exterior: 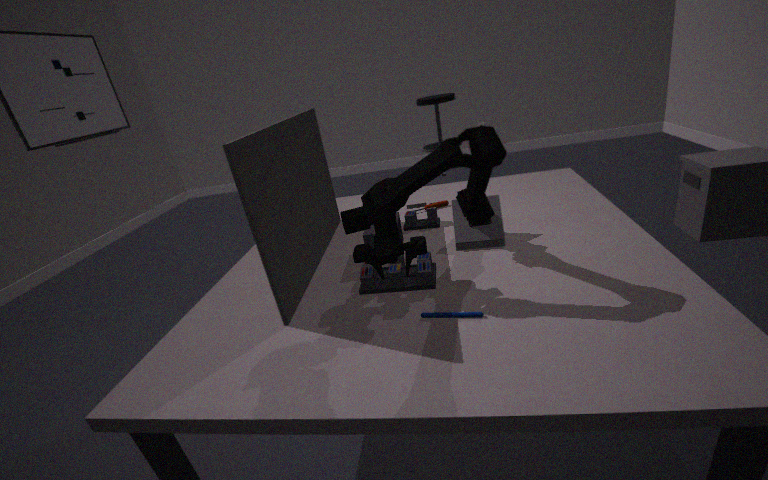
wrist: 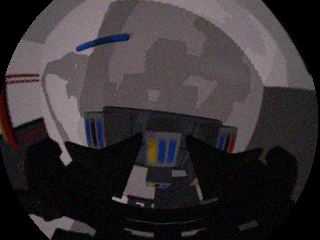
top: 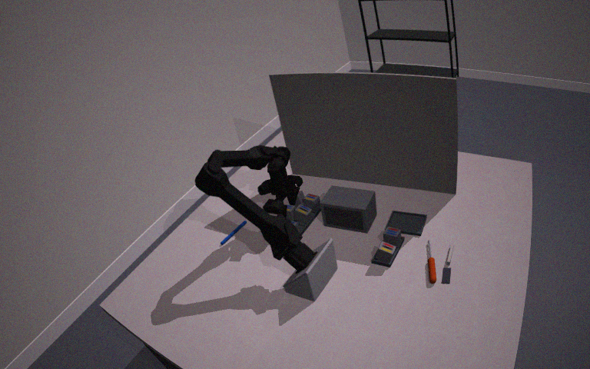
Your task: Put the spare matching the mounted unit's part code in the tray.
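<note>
My gripper (top: 290, 208) (exterior: 395, 276) (wrist: 164, 136) is open, pointing down over the left rack (top: 309, 223) (exterior: 397, 289). A spare striped yellow, blue, blue (wrist: 162, 149) shows between and just beyond the fingertips; nothing is gripped. Left of it in the wrist view stands a blue-black-blue spare (wrist: 94, 131); right of it is a blue-black-red one (wrist: 227, 140). Another yellow-and-blue label (wrist: 159, 185) shows lower down. The dark tray (top: 409, 223) lies right of the grey box, empty. I cannot make out which unit is mounted or its back code.
A grey box (top: 348, 198) with a dark front stands between rack and tray. A smaller rack (top: 382, 261) with two labelled units is beside the tray. A tall panel (top: 371, 132) (exterior: 281, 208) stands behind. A blue pen (top: 233, 233) (exterior: 452, 314) (wrist: 102, 41) and orange-handled screwdriver (top: 432, 270) lie about.
</note>
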Robot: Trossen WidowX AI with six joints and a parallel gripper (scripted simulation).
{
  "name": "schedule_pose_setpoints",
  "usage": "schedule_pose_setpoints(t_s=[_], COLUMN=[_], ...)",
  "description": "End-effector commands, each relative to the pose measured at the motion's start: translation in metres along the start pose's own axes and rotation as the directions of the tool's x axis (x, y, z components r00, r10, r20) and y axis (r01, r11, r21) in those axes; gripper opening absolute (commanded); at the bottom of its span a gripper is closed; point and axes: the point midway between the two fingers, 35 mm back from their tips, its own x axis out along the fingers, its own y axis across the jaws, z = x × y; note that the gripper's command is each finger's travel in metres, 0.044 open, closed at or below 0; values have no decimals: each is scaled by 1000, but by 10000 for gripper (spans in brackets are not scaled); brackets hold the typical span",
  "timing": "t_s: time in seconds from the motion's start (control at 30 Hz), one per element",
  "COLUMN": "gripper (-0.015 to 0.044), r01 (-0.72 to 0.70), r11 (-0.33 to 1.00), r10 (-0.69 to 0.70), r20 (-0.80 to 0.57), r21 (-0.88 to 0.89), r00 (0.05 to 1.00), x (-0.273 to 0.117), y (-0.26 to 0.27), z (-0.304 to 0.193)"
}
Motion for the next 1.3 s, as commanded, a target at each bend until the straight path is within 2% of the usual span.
schedule_pose_setpoints(t_s=[0.0, 0.37, 0.53, 0.77, 0.93, 1.27], gripper=[300, 300, 169, 122, 0, 0], r01=[-3, -3, -4, -4, -4, -4], r11=[1000, 1000, 1000, 1000, 1000, 1000], r10=[3, 3, 4, 4, 4, 4], r20=[-3, -2, 2, 2, 2, -2], r21=[6, 6, 2, 2, 2, 2], r00=[1000, 1000, 1000, 1000, 1000, 1000], x=[7, 8, 7, 7, 7, -1], y=[2, 2, 2, 2, 2, 1], z=[-1, -1, 0, 0, 0, -1])
